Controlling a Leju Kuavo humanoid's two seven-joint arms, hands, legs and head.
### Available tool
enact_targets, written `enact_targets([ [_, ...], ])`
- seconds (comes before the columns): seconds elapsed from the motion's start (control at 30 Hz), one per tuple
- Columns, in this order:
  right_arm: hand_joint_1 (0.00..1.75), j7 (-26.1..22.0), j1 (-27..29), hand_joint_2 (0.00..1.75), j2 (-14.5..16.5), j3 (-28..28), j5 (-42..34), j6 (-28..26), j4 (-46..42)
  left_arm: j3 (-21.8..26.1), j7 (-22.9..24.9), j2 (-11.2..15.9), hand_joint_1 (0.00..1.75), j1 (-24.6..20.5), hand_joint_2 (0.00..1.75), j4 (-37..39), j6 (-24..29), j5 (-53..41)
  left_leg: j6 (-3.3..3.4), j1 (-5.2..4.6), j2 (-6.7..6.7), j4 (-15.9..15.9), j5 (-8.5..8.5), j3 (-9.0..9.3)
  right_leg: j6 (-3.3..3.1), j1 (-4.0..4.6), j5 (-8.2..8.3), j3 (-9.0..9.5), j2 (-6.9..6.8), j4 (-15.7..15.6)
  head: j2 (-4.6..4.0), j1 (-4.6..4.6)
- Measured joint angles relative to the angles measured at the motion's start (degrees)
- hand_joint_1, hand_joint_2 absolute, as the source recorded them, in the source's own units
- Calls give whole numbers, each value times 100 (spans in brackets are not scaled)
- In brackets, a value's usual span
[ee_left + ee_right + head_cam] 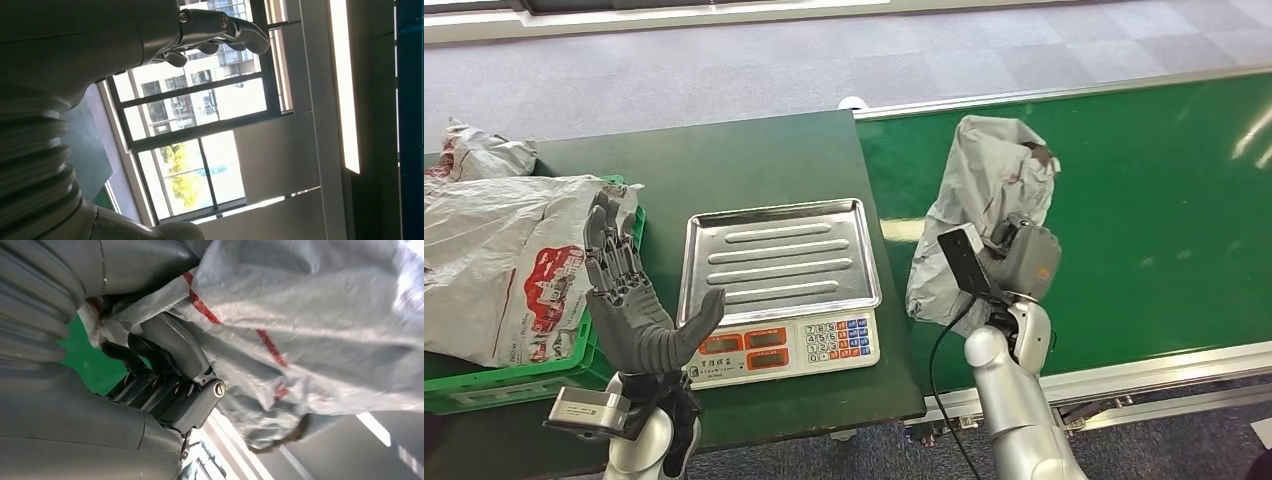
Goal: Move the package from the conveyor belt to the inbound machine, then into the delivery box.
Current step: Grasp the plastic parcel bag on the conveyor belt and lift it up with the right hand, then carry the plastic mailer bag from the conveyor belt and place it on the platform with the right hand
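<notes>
One grey plastic package (pixel 979 200), crumpled and marked with red print, is held up above the green conveyor belt (pixel 1164 220), near the belt's left end where it meets the table (pixel 754 150). The right hand (pixel 1022 255) grips it from the near side; in the right wrist view the dark fingers (pixel 150 365) and thick thumb curl into the wrinkled plastic (pixel 310 325), bunching a fold of it. The package hangs tall and loose, its lower part drooping toward the belt's near rim.

Just left of the belt, on the dark green table, sits the scale (pixel 779 290), with a bare ribbed steel tray on top and a keypad and red displays along its front. The left hand (pixel 629 300) is raised upright over the table's front left part, beside the scale, fingers spread and straight, thumb out, holding nothing.

At the table's left edge a green crate (pixel 514 375) carries a large grey bag with red print (pixel 504 260), and another crumpled grey bag (pixel 479 150) lies behind it near the far left corner.
</notes>
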Motion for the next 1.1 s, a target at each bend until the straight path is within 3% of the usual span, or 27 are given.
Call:
enact_targets([
  [0.23,175,-45,596,175,201,74,157,-287,-1850,0,0,-5,0,-3,175,29,-14,-24,0,0,4,0,-1,1,1,0,-2,-2,3,-1,0,0],
  [0.53,175,-380,802,175,403,-26,84,-300,-2480,-7,0,-19,0,-7,175,103,-22,-31,0,0,7,0,-1,4,1,0,-1,-1,6,0,0,0],
  [0.63,175,-483,815,175,430,-39,-64,-290,-2523,-11,0,-20,0,-14,175,126,-29,-30,0,0,7,0,-1,2,1,0,-1,-1,6,0,0,0],
  [0.77,175,-892,682,175,450,214,-1045,11,-2415,-72,0,-30,0,-101,175,198,-52,36,0,0,12,-1,-1,-2,0,-1,0,-2,9,1,0,0],
  [0.9,175,-992,245,175,476,784,-1804,474,-1961,-221,0,-39,0,-250,175,272,120,355,-3,1,15,-1,3,1,-1,1,3,-2,13,1,0,-1],
  [1.1,175,-919,-577,175,574,1451,-2096,679,-870,-343,0,-53,0,-449,175,335,402,790,-5,3,14,-1,11,3,-7,4,8,-2,12,3,0,-1],
])
